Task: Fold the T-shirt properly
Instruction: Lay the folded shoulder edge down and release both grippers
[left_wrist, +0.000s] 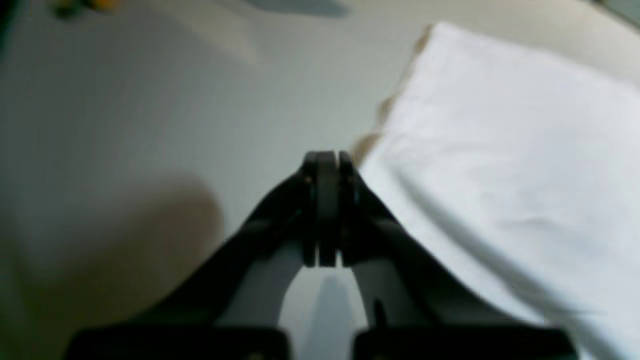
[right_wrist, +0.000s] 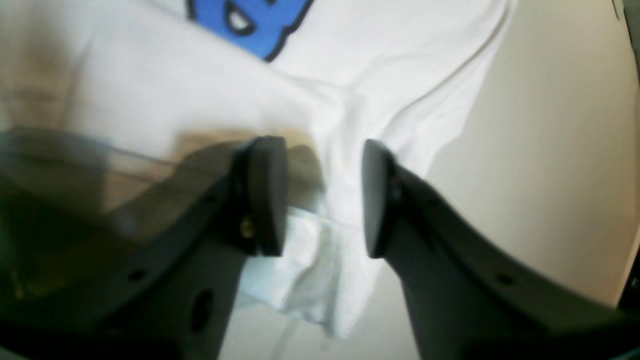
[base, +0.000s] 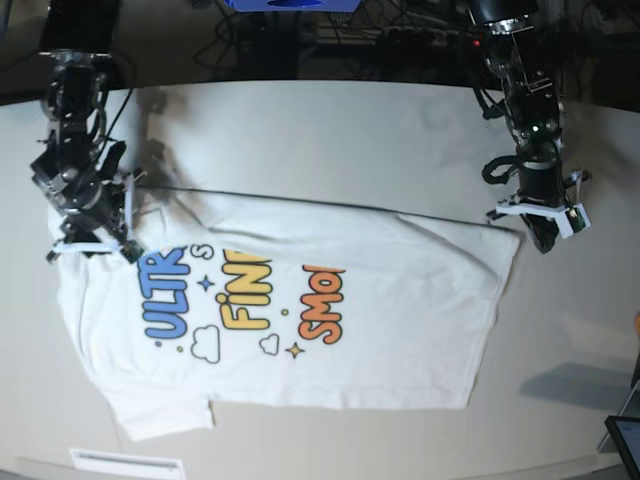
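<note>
**T-shirt partly folded on table, print up; both arms at its far corners**

T-shirt (base: 300, 310) lies on the pale table (base: 330, 130), printed side up, its far side folded over the ends of the words. Letters in blue, yellow and orange run across the middle, with small clouds and stars beneath. One sleeve points toward the near edge at lower left of the base view; the hem sits on that view's right. The far edge of the cloth forms a straight line between the two arms.

Left gripper (left_wrist: 327, 207): jaws pressed together, nothing between them. It sits over bare table just beside the white edge of the shirt (left_wrist: 510, 150); cloth not pinched. In the base view this gripper (base: 543, 236) is at the shirt's far hem corner.

Right gripper (right_wrist: 325, 197): jaws parted, a clear gap between the pads. Rumpled white fabric (right_wrist: 340, 125) lies below and between them; contact with the pads cannot be told, view blurred. A patch of blue print shows above. In the base view this gripper (base: 95, 240) is over the far shoulder area, near the blue letters.
</note>
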